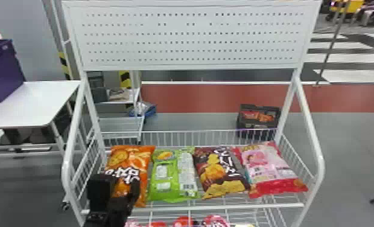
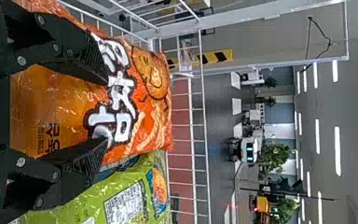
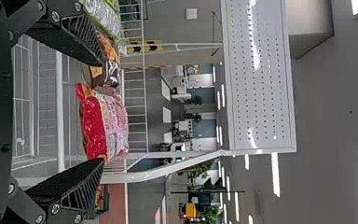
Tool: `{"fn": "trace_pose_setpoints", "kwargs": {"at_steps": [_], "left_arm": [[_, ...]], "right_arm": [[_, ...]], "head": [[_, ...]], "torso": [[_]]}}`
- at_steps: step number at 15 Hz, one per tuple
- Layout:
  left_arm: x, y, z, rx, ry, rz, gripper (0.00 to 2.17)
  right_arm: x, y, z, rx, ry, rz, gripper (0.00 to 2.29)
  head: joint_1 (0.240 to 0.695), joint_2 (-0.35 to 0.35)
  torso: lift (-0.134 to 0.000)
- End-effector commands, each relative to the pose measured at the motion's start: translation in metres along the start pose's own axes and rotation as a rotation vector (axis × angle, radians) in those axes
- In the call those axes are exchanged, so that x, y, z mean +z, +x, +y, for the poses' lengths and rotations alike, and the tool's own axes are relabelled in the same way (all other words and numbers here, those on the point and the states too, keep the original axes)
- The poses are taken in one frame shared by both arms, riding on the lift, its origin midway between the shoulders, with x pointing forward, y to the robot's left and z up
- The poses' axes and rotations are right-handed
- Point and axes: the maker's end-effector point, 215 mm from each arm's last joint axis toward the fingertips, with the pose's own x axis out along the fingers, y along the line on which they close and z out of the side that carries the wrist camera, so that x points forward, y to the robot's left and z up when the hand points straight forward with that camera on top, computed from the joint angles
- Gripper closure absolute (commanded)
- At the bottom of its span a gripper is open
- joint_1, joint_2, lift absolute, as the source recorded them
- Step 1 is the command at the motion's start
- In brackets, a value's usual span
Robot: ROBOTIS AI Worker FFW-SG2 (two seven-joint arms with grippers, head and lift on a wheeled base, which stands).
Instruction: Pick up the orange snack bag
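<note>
At the left, a purple bin [image 1: 2, 69] sits on a white table [image 1: 41, 108]. Next comes the orange snack bag [image 1: 126, 155], lying at the left end of the wire rack [image 1: 195, 207]. The left gripper [image 1: 122, 182] is at its near part, fingers half open with orange wrapping between them; whether they press on it I cannot tell. To the right lie a green bag [image 1: 162, 172], a brown bag [image 1: 215, 172] and a pink bag [image 1: 264, 163]. The right gripper [image 3: 102, 112], near the rack's right end, has its fingers spread wide, holding nothing.
</note>
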Motion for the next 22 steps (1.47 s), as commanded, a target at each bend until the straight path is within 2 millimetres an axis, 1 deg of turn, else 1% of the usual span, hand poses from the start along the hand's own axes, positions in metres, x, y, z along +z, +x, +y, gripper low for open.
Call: {"fn": "trace_pose_setpoints", "kwargs": {"at_steps": [1,2,3,5,6,7,8,10,11,12,13,15,16,17,19,21,22], "left_arm": [[-0.001,0.0,0.0,-0.001,0.002,0.004,1.43],[-0.007,0.0,0.001,-0.001,0.005,0.023,1.46],[-0.01,0.0,0.001,-0.007,0.009,0.034,1.63],[-0.013,0.0,0.004,-0.005,0.009,0.046,1.63],[-0.01,-0.003,0.003,-0.006,0.006,0.04,1.69],[-0.009,-0.005,0.003,-0.006,0.008,0.036,1.7],[0.005,-0.01,0.0,-0.007,0.002,0.01,1.7],[0.022,-0.023,-0.002,-0.016,-0.009,-0.026,1.7],[0.029,-0.029,-0.005,-0.021,-0.014,-0.041,1.7],[0.027,-0.035,-0.008,-0.026,-0.008,-0.041,1.7],[0.037,-0.041,-0.011,-0.036,-0.015,-0.059,1.7],[0.036,-0.063,-0.014,-0.046,-0.027,-0.068,1.69],[0.036,-0.075,-0.012,-0.042,-0.031,-0.072,1.69],[0.038,-0.089,-0.002,-0.032,-0.035,-0.087,1.69],[0.043,-0.118,0.007,-0.025,-0.06,-0.134,1.69],[0.043,-0.145,0.017,-0.014,-0.086,-0.166,1.69],[0.043,-0.154,0.016,-0.02,-0.1,-0.182,1.69]], "right_arm": [[0.001,0.0,0.0,0.002,-0.001,-0.002,0.17],[0.002,0.0,0.0,0.002,-0.001,-0.004,0.17],[0.002,0.0,0.001,0.004,-0.002,-0.005,0.17],[0.003,0.0,0.0,0.003,0.0,-0.008,0.17],[0.003,0.0,0.0,0.003,0.001,-0.008,0.17],[0.003,0.0,0.0,0.001,0.002,-0.008,0.17],[0.005,0.001,0.001,0.002,0.001,-0.013,0.17],[0.005,0.001,0.0,0.002,0.0,-0.013,0.17],[0.006,0.001,0.0,0.001,0.001,-0.015,0.17],[0.006,0.001,0.0,0.001,0.002,-0.015,0.17],[0.006,0.001,0.0,-0.001,0.002,-0.015,0.17],[0.006,0.001,-0.001,-0.002,0.003,-0.015,0.17],[0.006,0.001,-0.001,-0.002,0.003,-0.015,0.17],[0.006,0.001,-0.001,-0.002,0.003,-0.014,0.17],[0.005,0.001,-0.001,-0.004,0.004,-0.012,0.17],[0.004,0.002,-0.002,-0.003,0.005,-0.012,0.17],[0.004,0.003,-0.001,-0.003,0.005,-0.013,0.17]], "head": [[0.499,0.0],[0.499,0.0],[0.499,0.0],[0.499,0.0],[0.499,0.0],[0.499,0.0],[0.499,0.0],[0.499,0.0],[0.499,0.0],[0.499,0.0],[0.499,0.0],[0.499,0.0],[0.499,0.0],[0.499,0.0],[0.499,0.0],[0.499,0.0],[0.499,0.0]], "torso": [[0.0],[0.0],[0.0],[0.0],[0.0],[0.0],[0.0],[0.0],[0.0],[0.0],[0.0],[0.0],[0.0],[0.0],[0.0],[0.0],[0.0]]}}
